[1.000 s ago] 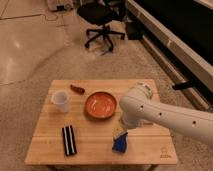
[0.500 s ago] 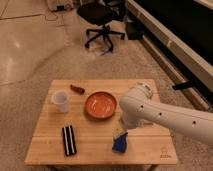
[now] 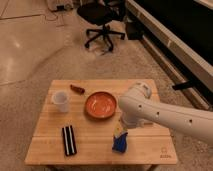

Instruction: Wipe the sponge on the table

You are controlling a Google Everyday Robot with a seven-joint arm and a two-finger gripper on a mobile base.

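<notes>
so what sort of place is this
Probably an office or lab: a black swivel chair on polished speckled floor, a long dark counter alongside. The gripper hangs over the sponge on the table.

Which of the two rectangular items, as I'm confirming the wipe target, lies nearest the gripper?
The blue sponge, beneath the gripper near the table edge; the black ribbed bar lies well away from it.

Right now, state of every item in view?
sponge: looks on end on the table, under the gripper
gripper: open, well above the table, partly hidden by the arm
cup: upright
bowl: upright, looks empty
black bar: lying flat
brown item: lying flat
chair: upright on floor
</notes>
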